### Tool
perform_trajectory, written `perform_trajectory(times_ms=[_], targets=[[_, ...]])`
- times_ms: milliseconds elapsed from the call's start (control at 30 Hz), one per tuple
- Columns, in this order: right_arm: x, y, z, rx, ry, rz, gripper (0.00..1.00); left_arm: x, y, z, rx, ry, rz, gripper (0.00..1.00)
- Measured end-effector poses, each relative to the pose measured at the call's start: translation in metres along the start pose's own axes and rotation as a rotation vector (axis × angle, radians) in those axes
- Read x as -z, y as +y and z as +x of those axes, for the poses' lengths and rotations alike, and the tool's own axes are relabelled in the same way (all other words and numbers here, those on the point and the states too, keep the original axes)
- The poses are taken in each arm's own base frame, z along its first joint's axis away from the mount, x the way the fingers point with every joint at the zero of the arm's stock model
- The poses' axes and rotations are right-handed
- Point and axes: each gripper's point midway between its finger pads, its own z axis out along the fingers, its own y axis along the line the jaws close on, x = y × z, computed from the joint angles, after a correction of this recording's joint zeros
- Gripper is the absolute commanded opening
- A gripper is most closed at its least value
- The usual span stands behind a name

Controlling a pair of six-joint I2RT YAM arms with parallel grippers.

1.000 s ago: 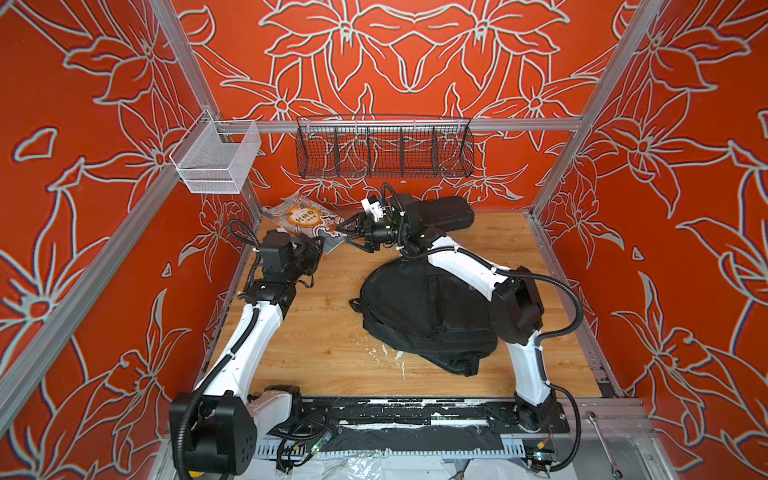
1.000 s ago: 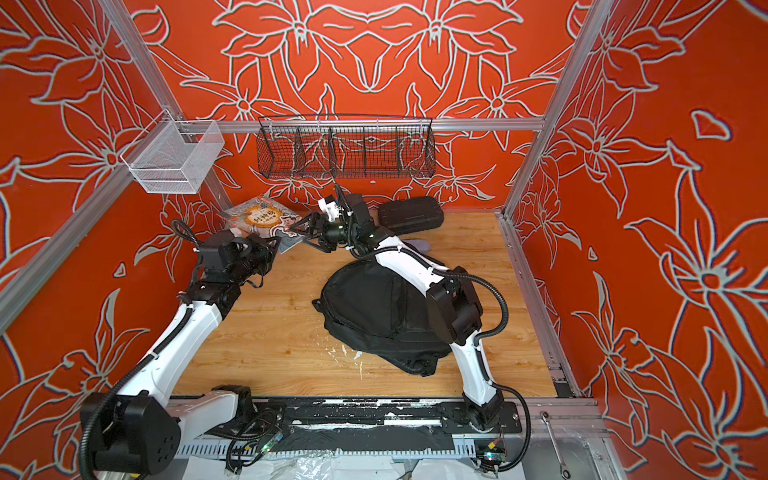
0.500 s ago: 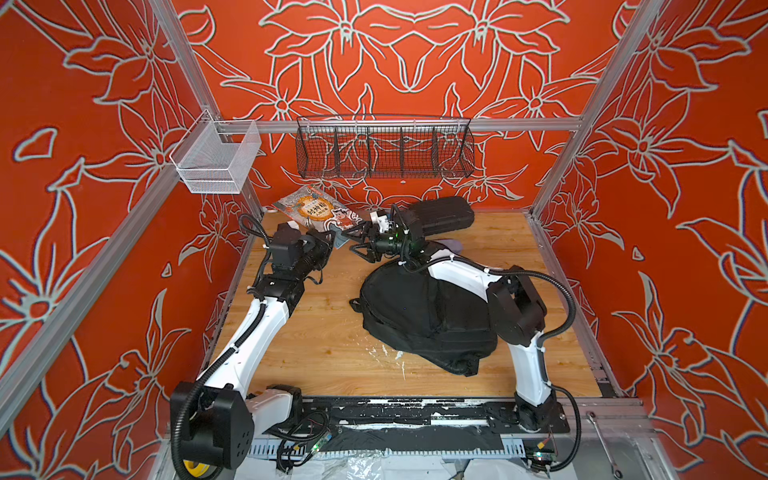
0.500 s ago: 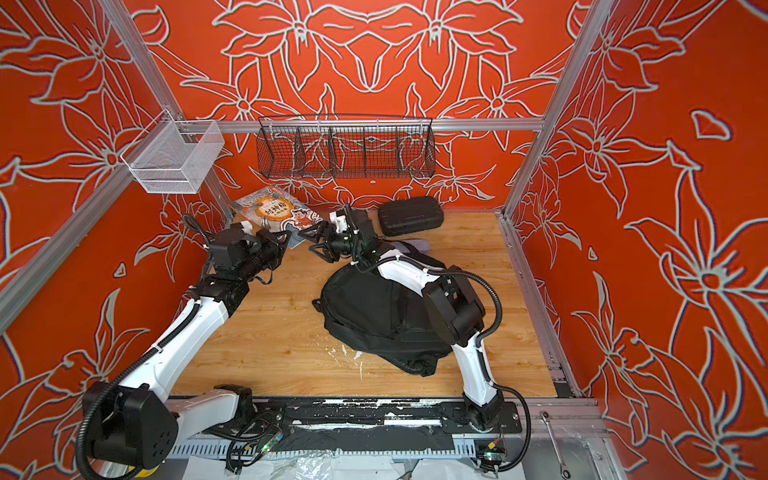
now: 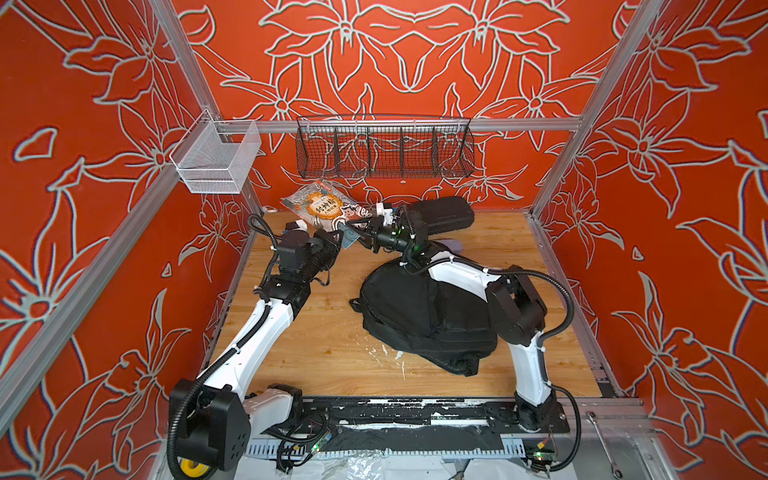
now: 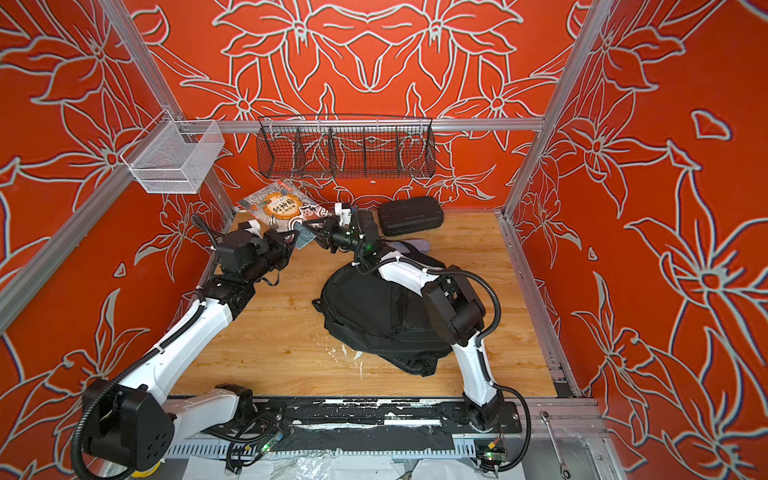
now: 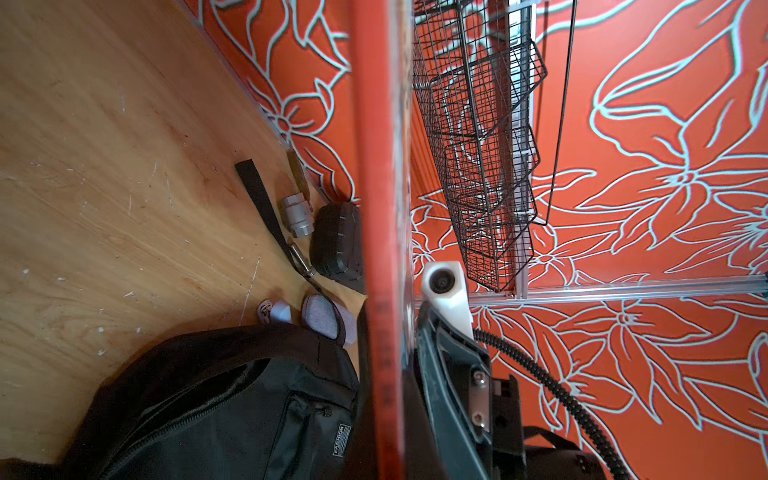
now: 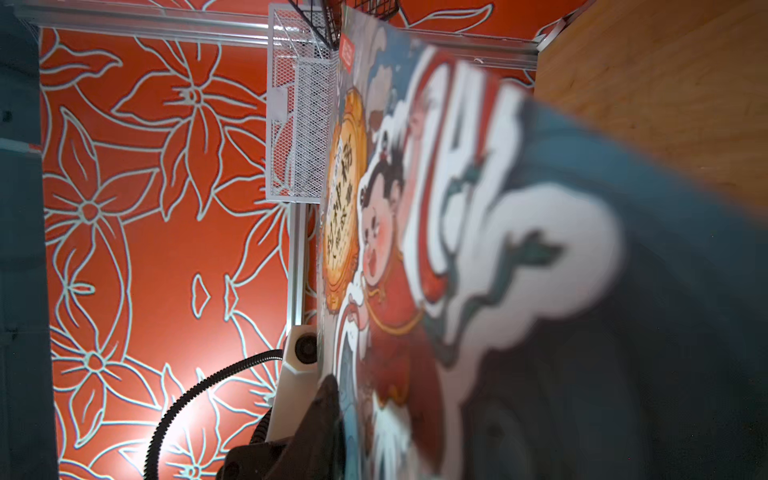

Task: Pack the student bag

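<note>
Though 2 arms reach in, only 1 student bag is on the tabletop. It lies flat in the middle, toward the right edge, partly under the right arm. Counted besides: 1 illustrated book, 1 black ribbed case, 1 grey pouch, 1 small metal cylinder, 1 loose black strap with a clip, 2 baskets and 1 wrench.

The left gripper is clamped tight on the book's lower corner and holds it up, tilted, off the tabletop near the far left corner. The right gripper meets the same corner from the other side, with the book's edge between its fingers. Whether they pinch it I cannot tell, since the blurred cover fills the right wrist view.

The case sits against the far edge near its middle, with the cylinder just beside it and the pouch between case and bag. The tabletop is pale wood, scuffed and flecked with white near the front edge. Red walls with pale flower outlines enclose it on 3 sides. 1 white mesh basket hangs at the far left corner and 1 black wire basket on the back rail. The wrench lies on the metal ledge beyond the front right corner.
</note>
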Motion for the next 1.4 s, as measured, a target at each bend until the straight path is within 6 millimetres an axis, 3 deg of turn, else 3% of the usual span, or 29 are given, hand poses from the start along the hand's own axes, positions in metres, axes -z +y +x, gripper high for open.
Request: perform_trajectory(times_ms=[100, 133, 233, 333, 533, 700, 833, 1033, 1167, 1333, 1400], targets=[[0.001, -0.004, -0.001, 0.02, -0.007, 0.007, 0.03, 0.002, 0.008, 0.003, -0.025, 0.007, -0.039, 0.61], [0.002, -0.006, -0.002, 0.03, -0.01, 0.014, 0.0, 0.003, 0.012, 0.005, -0.038, 0.009, -0.059, 0.72], [0.008, -0.019, -0.002, 0.066, -0.011, 0.059, 0.0, 0.011, 0.021, 0.008, -0.078, 0.018, -0.104, 0.92], [0.018, -0.025, -0.003, 0.116, -0.005, 0.106, 0.0, 0.023, 0.028, 0.007, -0.127, 0.005, -0.155, 0.99], [0.051, -0.018, -0.019, 0.255, 0.064, 0.154, 0.0, 0.047, 0.043, -0.015, -0.221, -0.007, -0.217, 1.0], [0.09, -0.022, -0.029, 0.348, 0.168, 0.227, 0.0, 0.039, 0.055, -0.031, -0.275, 0.096, -0.263, 1.0], [0.121, -0.024, -0.032, 0.38, 0.229, 0.28, 0.0, 0.027, 0.05, -0.029, -0.31, 0.218, -0.211, 1.0], [0.156, -0.005, -0.027, 0.426, 0.282, 0.288, 0.0, 0.013, 0.044, -0.016, -0.356, 0.362, -0.107, 1.0], [0.165, 0.005, -0.017, 0.456, 0.326, 0.284, 0.0, -0.001, 0.043, -0.003, -0.349, 0.471, -0.02, 0.95], [0.171, 0.005, -0.006, 0.44, 0.368, 0.283, 0.0, -0.018, 0.047, 0.005, -0.33, 0.573, 0.048, 0.93], [0.172, 0.005, -0.004, 0.432, 0.379, 0.28, 0.0, -0.021, 0.045, 0.007, -0.329, 0.598, 0.08, 0.88]])
